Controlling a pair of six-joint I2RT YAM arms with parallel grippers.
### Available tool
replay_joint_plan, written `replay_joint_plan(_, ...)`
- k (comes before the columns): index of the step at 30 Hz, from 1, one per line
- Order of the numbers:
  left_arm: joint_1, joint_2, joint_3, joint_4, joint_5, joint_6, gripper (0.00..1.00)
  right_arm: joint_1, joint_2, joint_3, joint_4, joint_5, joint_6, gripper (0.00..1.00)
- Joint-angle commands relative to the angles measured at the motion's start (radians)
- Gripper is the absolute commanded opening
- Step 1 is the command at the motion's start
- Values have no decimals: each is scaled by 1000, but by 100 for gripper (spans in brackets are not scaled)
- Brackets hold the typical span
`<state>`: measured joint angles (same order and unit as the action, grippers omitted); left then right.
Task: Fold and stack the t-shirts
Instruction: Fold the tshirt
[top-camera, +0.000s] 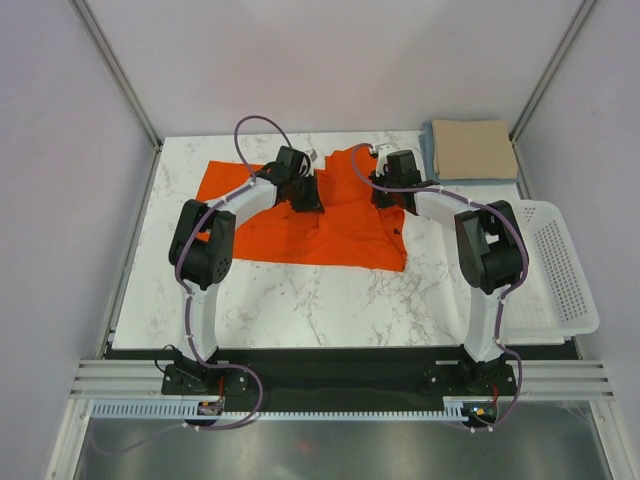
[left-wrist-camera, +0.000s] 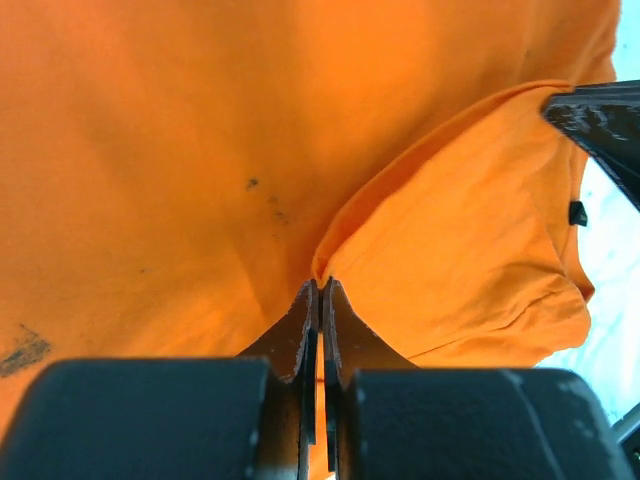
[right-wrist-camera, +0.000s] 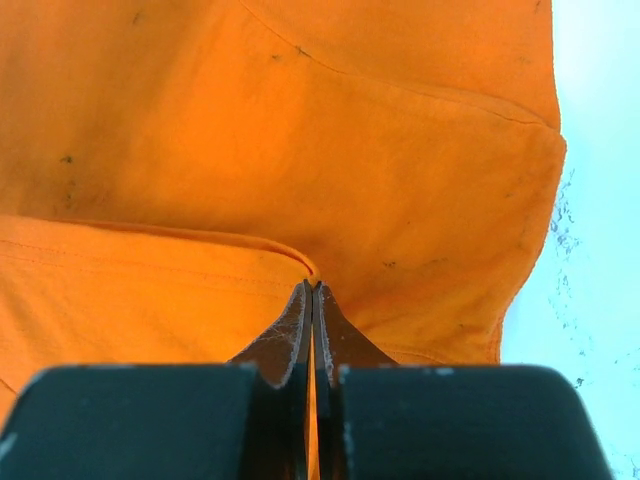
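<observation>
Both left hand (left-wrist-camera: 320, 284) and right hand (right-wrist-camera: 312, 286) pinch orange t-shirt (top-camera: 335, 238) on white marble table (top-camera: 300, 305).

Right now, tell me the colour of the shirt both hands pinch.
Bright orange; the t-shirt shows best in the top external view.

This is a robot lab test cell, not a home. The marble-patterned desk (top-camera: 300, 300) is boxed in by bare pale walls (top-camera: 330, 60) behind and to either side of the left pincer (top-camera: 306, 195) and right pincer (top-camera: 388, 193). Metal posts (top-camera: 117, 70) slant up beyond them. Nearer than both pincers, two arm bases (top-camera: 200, 378) are bolted to metal rails (top-camera: 110, 378) above a slotted cable duct (top-camera: 350, 410). Purple cables (top-camera: 260, 118) loop along the arms just behind each pincer.
</observation>
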<state>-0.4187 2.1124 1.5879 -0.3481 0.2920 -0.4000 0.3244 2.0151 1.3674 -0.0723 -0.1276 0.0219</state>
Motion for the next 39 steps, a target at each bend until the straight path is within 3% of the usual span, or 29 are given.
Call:
replay_joint_plan(1,0,4,-17,24,-33,-43,2,5,-7,25,32,13,-4,4)
replay_joint_plan(3,1,14,-17,24,-34,-54,3,4,-1,39,31,16,-2,8)
replay_joint_plan(6,4,12,-25,21,-27,-69,12,5,2,79,11,5,-5,11)
replay_joint_plan(7,4,8,-28,20,-27,-72,23,5,2,88,6,3,-5,13)
replay_joint_plan(9,4,1,-29,11,-30,-76,29,5,-1,122,-10,3,-5,26)
replay_joint_plan(10,4,-9,-31,-8,-36,-76,35,7,-3,134,-47,20,-1,28)
replay_joint_plan(13,12,-60,-45,-51,-88,-68,49,10,-26,185,-165,148,149,31)
replay_joint_plan(16,40,-120,-89,-66,-126,-68,52,10,-68,203,-318,210,393,33)
replay_joint_plan(20,99,-241,-167,-86,-137,-72,52,34,-151,130,-447,129,538,22)
replay_joint_plan(22,144,-300,-247,-84,-145,-83,53,63,-217,-1,-471,144,602,7)
replay_joint_plan(24,178,-328,-294,-84,-142,-82,53,83,-265,-60,-469,177,633,1)
replay_joint_plan(31,273,-358,-427,-85,-149,-103,54,102,-354,-218,-488,224,662,0)
replay_joint_plan(39,273,-321,-479,-101,-336,-129,54,91,-286,-332,-465,377,624,0)
